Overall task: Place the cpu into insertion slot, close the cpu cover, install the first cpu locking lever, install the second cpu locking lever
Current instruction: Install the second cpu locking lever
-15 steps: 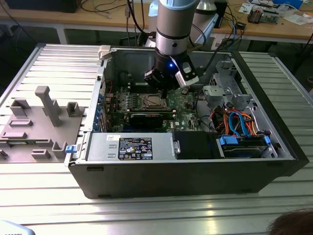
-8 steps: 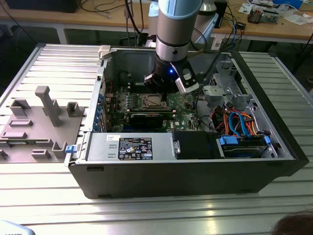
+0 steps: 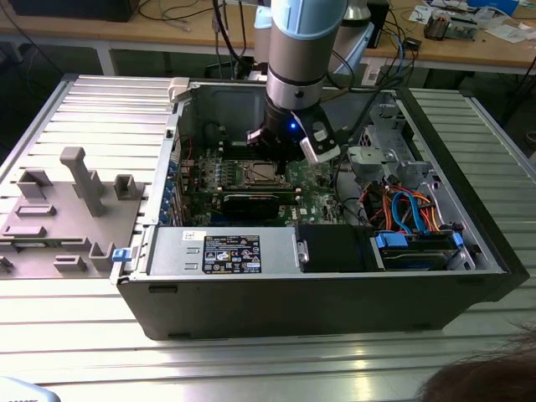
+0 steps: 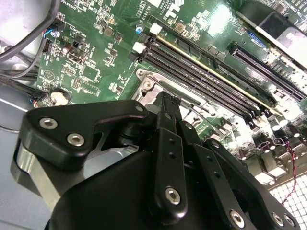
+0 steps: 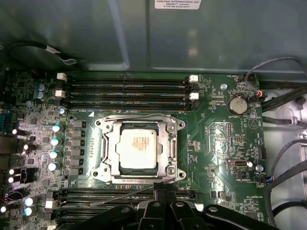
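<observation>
First wrist view gives you the dull silver cpu seated in the insertion slot under the closed cpu cover, a thin steel frame on green board, while the second wrist view shows the black gripper over it, jaws together.

Cpu – dull matt metal top; cpu cover – shiny metal; gripper – black, semi-gloss.
</observation>
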### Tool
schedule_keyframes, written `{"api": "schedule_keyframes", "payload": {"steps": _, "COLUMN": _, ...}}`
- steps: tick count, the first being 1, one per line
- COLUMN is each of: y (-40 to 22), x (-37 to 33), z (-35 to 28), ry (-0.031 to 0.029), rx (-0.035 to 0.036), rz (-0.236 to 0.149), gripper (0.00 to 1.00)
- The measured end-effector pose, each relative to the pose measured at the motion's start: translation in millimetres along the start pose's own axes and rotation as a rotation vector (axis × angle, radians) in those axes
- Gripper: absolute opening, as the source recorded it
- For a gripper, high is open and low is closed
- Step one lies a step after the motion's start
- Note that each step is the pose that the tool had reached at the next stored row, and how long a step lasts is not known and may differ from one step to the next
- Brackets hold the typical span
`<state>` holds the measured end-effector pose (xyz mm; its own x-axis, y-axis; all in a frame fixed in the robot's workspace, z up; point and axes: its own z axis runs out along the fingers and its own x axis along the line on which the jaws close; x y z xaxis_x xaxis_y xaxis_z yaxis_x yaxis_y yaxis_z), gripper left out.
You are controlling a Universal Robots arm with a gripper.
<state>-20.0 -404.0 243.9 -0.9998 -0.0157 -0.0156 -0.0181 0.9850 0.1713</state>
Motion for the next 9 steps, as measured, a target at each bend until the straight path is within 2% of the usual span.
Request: {"api": "schedule_keyframes", "payload": {"steps": 9, "y": -0.6, "x": 0.0, "z": 3.2, "ry": -0.0001, "rx": -0.0013, "rz": 0.000, "gripper": 0.11}}
